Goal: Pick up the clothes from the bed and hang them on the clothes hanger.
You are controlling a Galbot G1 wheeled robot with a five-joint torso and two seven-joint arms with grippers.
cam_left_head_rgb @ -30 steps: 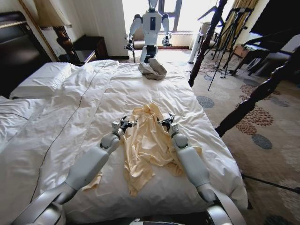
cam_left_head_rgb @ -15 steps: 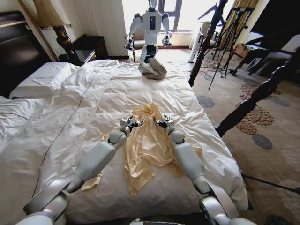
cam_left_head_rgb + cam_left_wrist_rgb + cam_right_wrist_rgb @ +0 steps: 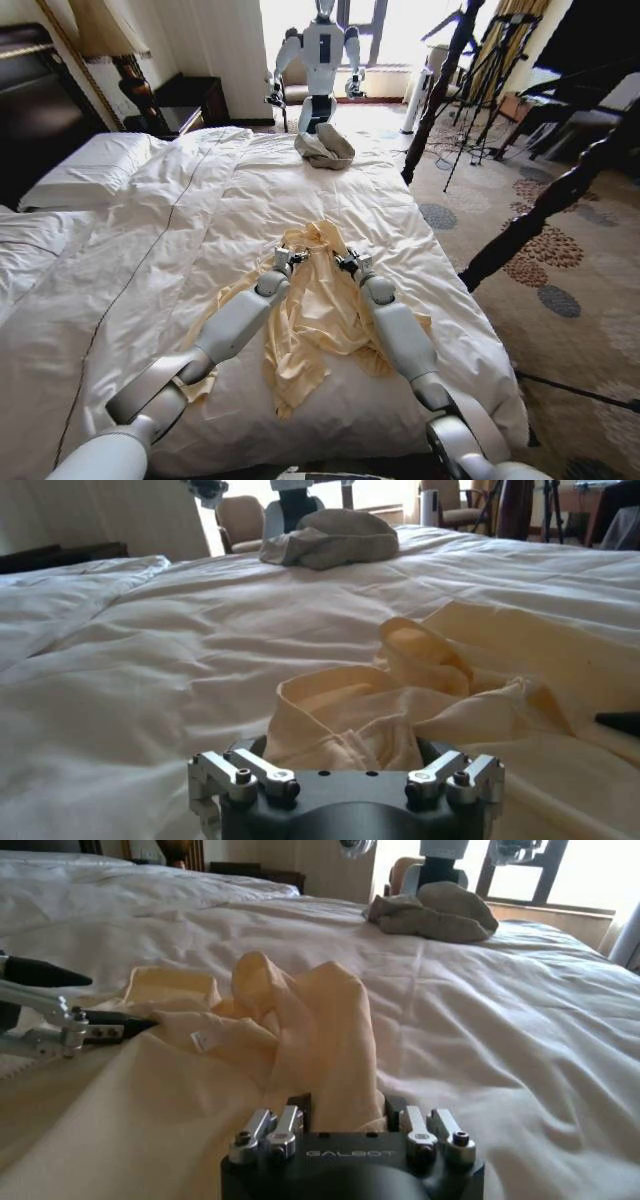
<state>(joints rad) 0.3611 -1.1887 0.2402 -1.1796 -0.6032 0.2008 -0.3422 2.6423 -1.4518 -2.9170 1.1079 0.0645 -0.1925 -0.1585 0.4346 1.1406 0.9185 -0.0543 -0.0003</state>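
Two claws (image 3: 289,257) (image 3: 351,262), one top (image 3: 320,310)

Daylight pours through the window (image 3: 390,30) behind the bed (image 3: 150,250), blown out to white glare; the duvet glows evenly with soft fold shadows, the head view bows at its edges, and both wrist views are hazy and soft

"GALBOT" embossed on right pincer (image 3: 350,1129) housing, no other legible text

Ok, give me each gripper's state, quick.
Left gripper: open around the cream top, at its upper edge.
Right gripper: partly open around the same top, beside the left.
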